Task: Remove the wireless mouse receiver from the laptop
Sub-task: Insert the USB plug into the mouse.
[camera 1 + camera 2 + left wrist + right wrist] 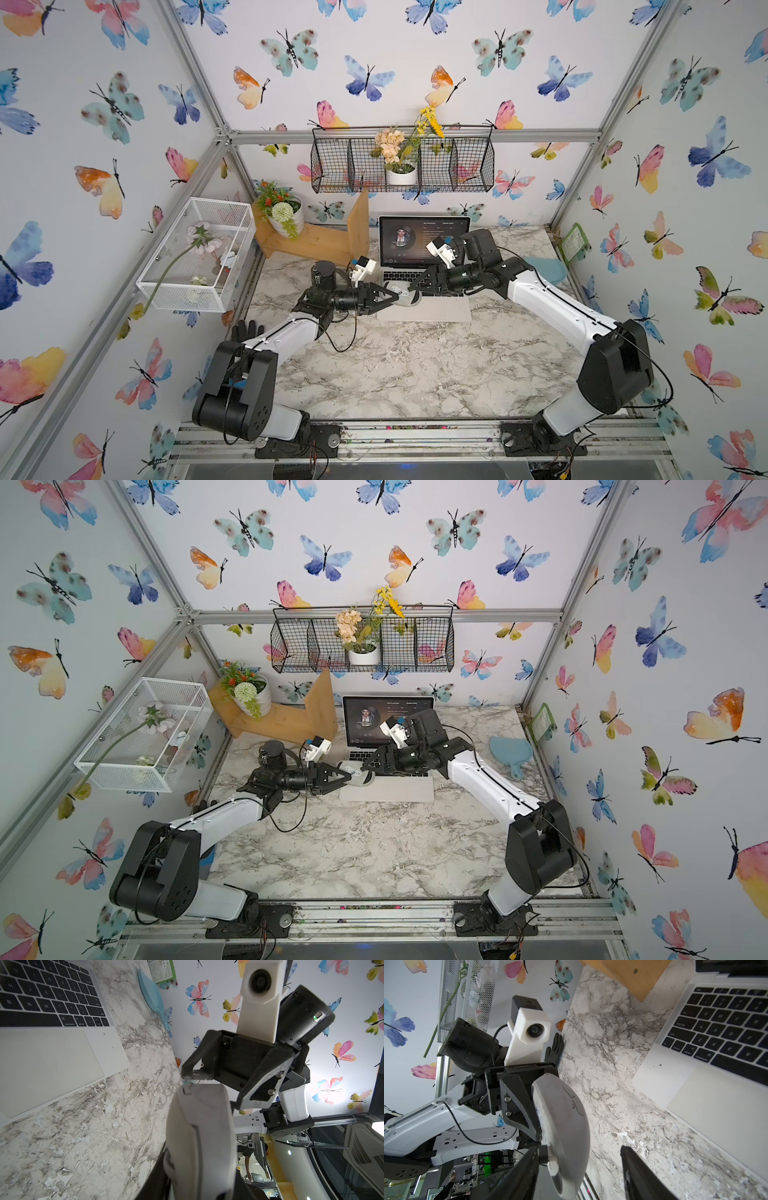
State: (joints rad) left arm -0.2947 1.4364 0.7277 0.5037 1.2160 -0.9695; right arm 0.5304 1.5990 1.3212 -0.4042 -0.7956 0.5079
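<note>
The silver laptop [424,309] stands open at the back middle, its screen lit, and its keyboard shows in both wrist views [52,1059] [716,1095]. In front of its left corner, my left gripper [397,296] [199,1184] is shut on a grey oval computer mouse [409,297] [199,1126], held above the table. My right gripper [413,286] [580,1148] faces it, open, its jaws straddling the mouse's end [560,1115]. The wireless mouse receiver [545,1155], a tiny black stub with a silver plug, sits against the mouse's flat underside, right beside one right finger [525,1167].
A wooden shelf [316,245] with a potted plant [284,214] stands left of the laptop. A black cylinder [324,272] sits by my left wrist. A blue scoop [548,268] lies at the right edge, a black glove [245,330] at the left edge. A white wire basket [195,253] juts from the left wall.
</note>
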